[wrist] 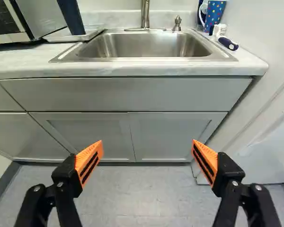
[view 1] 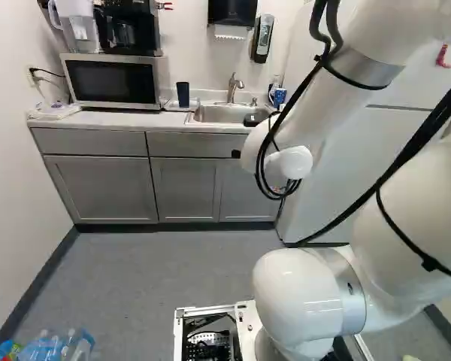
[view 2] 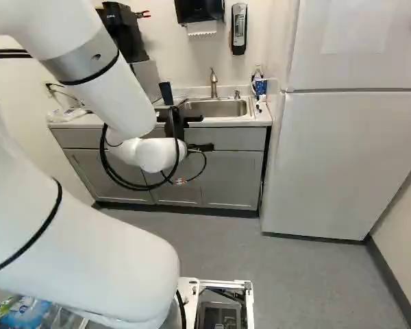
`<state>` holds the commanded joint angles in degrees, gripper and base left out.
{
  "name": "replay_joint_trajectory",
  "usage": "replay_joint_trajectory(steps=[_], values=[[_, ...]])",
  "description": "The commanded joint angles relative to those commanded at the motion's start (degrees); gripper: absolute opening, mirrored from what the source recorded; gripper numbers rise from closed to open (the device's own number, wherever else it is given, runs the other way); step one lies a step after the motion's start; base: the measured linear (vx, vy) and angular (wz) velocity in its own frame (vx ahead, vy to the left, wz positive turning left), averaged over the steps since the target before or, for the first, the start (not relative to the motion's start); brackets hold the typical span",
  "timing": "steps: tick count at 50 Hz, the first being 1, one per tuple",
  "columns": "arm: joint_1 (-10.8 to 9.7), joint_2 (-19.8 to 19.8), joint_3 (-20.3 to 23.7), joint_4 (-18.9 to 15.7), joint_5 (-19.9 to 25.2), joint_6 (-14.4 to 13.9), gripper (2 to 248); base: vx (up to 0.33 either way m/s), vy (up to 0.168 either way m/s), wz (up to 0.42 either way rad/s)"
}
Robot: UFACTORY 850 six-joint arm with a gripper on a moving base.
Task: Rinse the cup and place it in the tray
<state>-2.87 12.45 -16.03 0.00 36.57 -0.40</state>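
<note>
1. Two fingers spread wide, nothing between them: that's the end effector (wrist: 147, 144)!
2. Ahead, the sink (wrist: 144, 45) awaits.
3. Beside it, likely our one, the dark blue cup (wrist: 70, 17), upright on the white tray (wrist: 75, 35).
4. Looks light and stiff, probably slick once wet; pinch mid-wall!

Dark cup (wrist: 71, 18), top outside wrist view
</note>
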Motion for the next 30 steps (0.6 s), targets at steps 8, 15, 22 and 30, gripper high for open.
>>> replay_joint_trajectory(steps=[8, 15, 22, 30], values=[[0.7, 0.8, 2.6, 0.0, 3.2, 0.1, 247, 0.000, 0.000, 0.000], [1.2, 1.5, 4.6, 0.0, 5.6, 0.2, 247, 0.000, 0.000, 0.000], [1.6, 2.0, 6.3, 0.0, 7.6, 0.2, 247, 0.000, 0.000, 0.000], [2.1, 2.5, 7.9, 0.0, 9.6, 0.3, 247, 0.000, 0.000, 0.000]])
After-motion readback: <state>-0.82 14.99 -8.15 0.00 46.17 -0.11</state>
